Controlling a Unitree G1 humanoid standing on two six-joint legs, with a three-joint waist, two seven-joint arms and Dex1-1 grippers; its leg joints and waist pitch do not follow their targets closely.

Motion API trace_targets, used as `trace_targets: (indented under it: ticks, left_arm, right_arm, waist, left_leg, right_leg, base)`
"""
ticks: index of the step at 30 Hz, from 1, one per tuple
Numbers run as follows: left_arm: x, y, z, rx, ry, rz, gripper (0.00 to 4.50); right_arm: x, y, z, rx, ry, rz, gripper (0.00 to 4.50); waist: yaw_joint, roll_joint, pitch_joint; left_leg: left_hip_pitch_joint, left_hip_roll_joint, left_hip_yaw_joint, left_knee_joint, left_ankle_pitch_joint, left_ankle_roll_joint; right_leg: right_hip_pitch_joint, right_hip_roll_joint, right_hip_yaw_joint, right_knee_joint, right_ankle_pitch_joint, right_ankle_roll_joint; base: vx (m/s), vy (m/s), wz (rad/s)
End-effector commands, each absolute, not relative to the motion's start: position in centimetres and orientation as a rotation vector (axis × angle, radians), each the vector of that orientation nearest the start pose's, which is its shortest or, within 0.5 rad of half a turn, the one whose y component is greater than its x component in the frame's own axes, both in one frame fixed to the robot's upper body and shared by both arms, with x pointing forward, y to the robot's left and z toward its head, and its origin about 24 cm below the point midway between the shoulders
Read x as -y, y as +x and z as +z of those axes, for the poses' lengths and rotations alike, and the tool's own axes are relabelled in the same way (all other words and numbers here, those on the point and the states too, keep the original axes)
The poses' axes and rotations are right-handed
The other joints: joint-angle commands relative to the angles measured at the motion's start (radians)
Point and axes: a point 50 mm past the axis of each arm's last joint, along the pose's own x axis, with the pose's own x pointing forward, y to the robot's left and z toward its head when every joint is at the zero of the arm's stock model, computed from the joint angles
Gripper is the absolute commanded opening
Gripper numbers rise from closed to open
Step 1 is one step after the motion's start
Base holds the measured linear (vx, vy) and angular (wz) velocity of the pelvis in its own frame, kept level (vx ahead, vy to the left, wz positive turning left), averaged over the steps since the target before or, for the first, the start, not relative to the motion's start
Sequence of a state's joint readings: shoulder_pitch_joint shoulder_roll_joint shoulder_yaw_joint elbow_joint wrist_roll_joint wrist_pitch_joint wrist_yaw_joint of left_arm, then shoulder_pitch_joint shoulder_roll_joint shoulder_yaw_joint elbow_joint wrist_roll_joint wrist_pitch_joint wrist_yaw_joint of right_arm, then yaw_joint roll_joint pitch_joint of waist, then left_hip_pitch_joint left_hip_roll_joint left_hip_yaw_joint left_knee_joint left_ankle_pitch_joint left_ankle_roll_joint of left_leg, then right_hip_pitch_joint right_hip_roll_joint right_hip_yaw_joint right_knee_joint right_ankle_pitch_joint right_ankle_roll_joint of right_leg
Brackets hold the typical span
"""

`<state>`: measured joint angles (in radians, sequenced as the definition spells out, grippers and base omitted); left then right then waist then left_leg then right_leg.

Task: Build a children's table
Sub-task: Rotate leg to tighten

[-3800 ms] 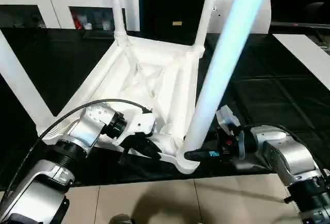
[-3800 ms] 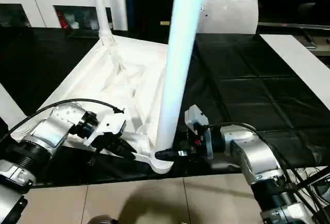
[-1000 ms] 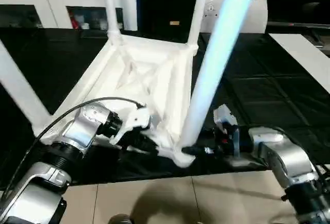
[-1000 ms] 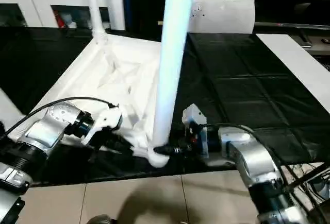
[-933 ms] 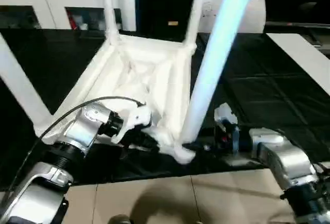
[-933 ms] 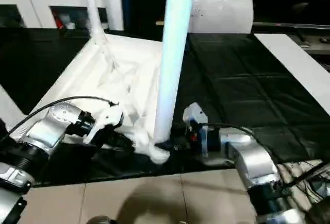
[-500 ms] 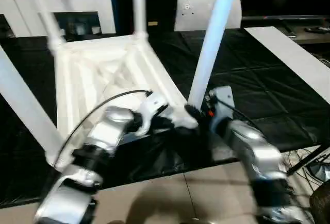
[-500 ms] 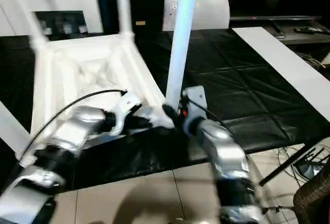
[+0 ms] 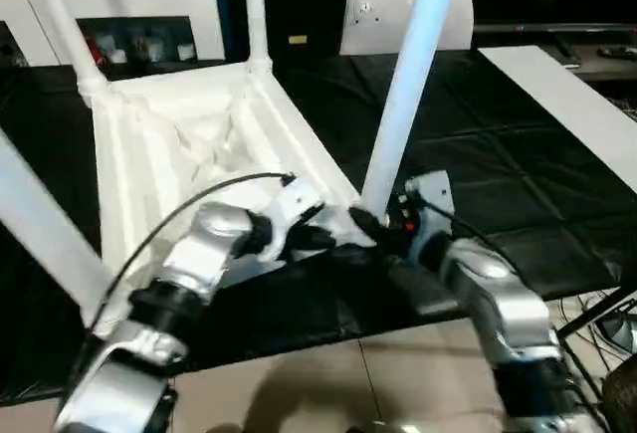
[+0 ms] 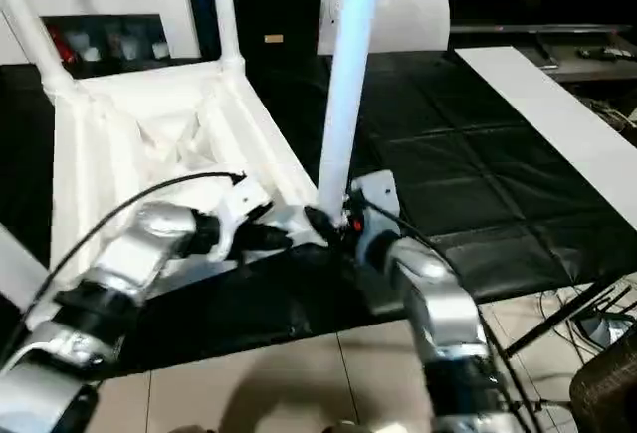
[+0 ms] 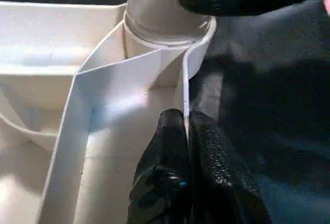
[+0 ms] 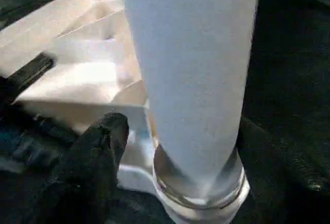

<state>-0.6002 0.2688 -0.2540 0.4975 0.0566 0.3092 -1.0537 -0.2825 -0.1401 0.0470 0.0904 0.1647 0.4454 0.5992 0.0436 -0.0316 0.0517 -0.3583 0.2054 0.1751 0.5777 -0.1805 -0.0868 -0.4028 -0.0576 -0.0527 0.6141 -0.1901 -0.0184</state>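
Note:
The children's table lies upside down on a black mat, its ribbed tabletop facing up. Its legs stand in the corner sockets: the near leg, two far legs, and one at the near left. My left gripper is shut on the thin tabletop rim beside the near corner socket. My right gripper is open around the base of the near leg. One of its fingers stands a little apart from the leg.
The black mat ends at a tiled floor just in front of me. A flat white bag stands at the back, white cabinets behind the table, a white board on the right, and cables at the near right.
The view has swung, and the tabletop's far end now lies further left against the white bag. Both grippers stay at the near corner; the right jaws have widened off the leg.

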Motion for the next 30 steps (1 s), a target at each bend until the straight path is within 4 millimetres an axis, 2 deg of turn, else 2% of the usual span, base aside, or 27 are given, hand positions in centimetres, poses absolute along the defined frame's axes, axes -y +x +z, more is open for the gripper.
trace_targets:
  ticks: [1,2,4,6,8,9,11,14,15,18,25,30]
  left_arm:
    - [-9.4,31.8,7.5,-0.349,0.352,-1.365,0.0]
    - [-9.7,31.6,7.4,-0.356,0.365,-1.394,0.0]
    - [-10.3,31.1,7.2,-0.374,0.403,-1.474,0.0]
    - [-10.5,31.0,7.2,-0.381,0.416,-1.502,0.0]
    - [-10.9,30.8,7.2,-0.393,0.431,-1.558,0.0]
    - [-11.1,30.7,7.2,-0.403,0.459,-1.597,0.0]
    - [-11.5,30.5,7.1,-0.421,0.497,-1.644,0.0]
    - [-11.9,30.3,7.1,-0.445,0.529,-1.705,0.0]
    - [-12.0,30.2,7.1,-0.449,0.533,-1.713,0.0]
    - [-12.3,30.1,7.0,-0.467,0.557,-1.757,0.0]
    - [-12.6,30.1,7.1,-0.492,0.569,-1.804,0.0]
    - [-12.7,30.1,7.1,-0.498,0.573,-1.817,0.0]
  right_arm:
    - [10.8,28.2,6.1,-0.239,0.05,0.9,3.84]
    - [11.2,28.1,6.2,-0.236,0.035,0.921,3.92]
    - [12.2,27.9,6.5,-0.23,-0.003,0.977,4.1]
    - [12.7,27.8,6.6,-0.227,-0.019,1.001,4.29]
    - [13.6,27.5,6.8,-0.233,-0.047,1.067,4.37]
    - [14.1,27.3,6.9,-0.238,-0.059,1.12,4.37]
    - [14.5,27.0,7.1,-0.251,-0.062,1.19,4.37]
    - [15.0,26.5,7.2,-0.278,-0.063,1.29,4.37]
    - [15.0,26.4,7.2,-0.282,-0.067,1.305,4.21]
    - [15.2,26.1,7.2,-0.316,-0.054,1.375,4.11]
    - [15.4,25.9,7.2,-0.361,-0.034,1.462,3.39]
    - [15.5,25.9,7.1,-0.379,-0.031,1.484,3.05]
  waist:
    - [0.006,0.005,-0.062]
    - [0.01,0.008,-0.062]
    - [0.013,0.007,-0.061]
    - [0.026,0.009,-0.061]
    - [0.039,0.007,-0.061]
    - [0.043,0.009,-0.062]
    - [0.049,0.004,-0.062]
    - [0.056,0.004,-0.062]
    - [0.059,0.002,-0.062]
    - [0.061,-0.001,-0.063]
    - [0.065,-0.002,-0.064]
    - [0.066,-0.003,-0.065]
  left_leg:
    - [0.004,0.022,-0.004,-0.058,-0.159,0.04]
    - [0.006,0.023,-0.004,-0.059,-0.168,0.039]
    - [0.008,0.025,-0.004,-0.06,-0.179,0.038]
    - [0.014,0.029,-0.001,-0.058,-0.179,0.037]
    - [0.017,0.031,0.0,-0.058,-0.173,0.037]
    - [0.017,0.031,0.0,-0.058,-0.174,0.036]
    - [0.013,0.031,-0.001,-0.058,-0.163,0.037]
    - [0.011,0.031,-0.002,-0.056,-0.183,0.041]
    - [0.011,0.032,-0.002,-0.057,-0.181,0.04]
    - [0.01,0.033,-0.001,-0.055,-0.175,0.04]
    - [0.008,0.032,-0.001,-0.052,-0.164,0.041]
    - [0.008,0.033,-0.001,-0.052,-0.153,0.042]
  right_leg:
    - [0.059,-0.072,0.049,-0.074,-0.123,-0.195]
    - [0.057,-0.072,0.048,-0.076,-0.136,-0.193]
    - [0.056,-0.071,0.049,-0.076,-0.144,-0.194]
    - [0.05,-0.073,0.05,-0.075,-0.136,-0.202]
    - [0.049,-0.073,0.049,-0.072,-0.122,-0.205]
    - [0.049,-0.073,0.049,-0.07,-0.115,-0.209]
    - [0.052,-0.074,0.048,-0.066,-0.093,-0.212]
    - [0.054,-0.078,0.046,-0.068,-0.12,-0.211]
    - [0.055,-0.079,0.046,-0.067,-0.131,-0.208]
    - [0.054,-0.079,0.045,-0.067,-0.135,-0.209]
    - [0.054,-0.079,0.042,-0.065,-0.145,-0.21]
    - [0.054,-0.078,0.042,-0.063,-0.129,-0.216]
  base:
    - [0.0,0.0,0.0]
    - [0.0,0.0,0.0]
    - [0.0,0.0,0.0]
    - [0.0,0.0,0.0]
    - [0.0,0.0,0.0]
    - [0.0,0.0,0.0]
    - [0.0,0.0,0.0]
    - [0.0,0.0,0.0]
    - [0.0,0.0,0.0]
    - [0.0,0.0,0.0]
    - [0.0,0.0,0.0]
    - [0.0,0.0,0.0]
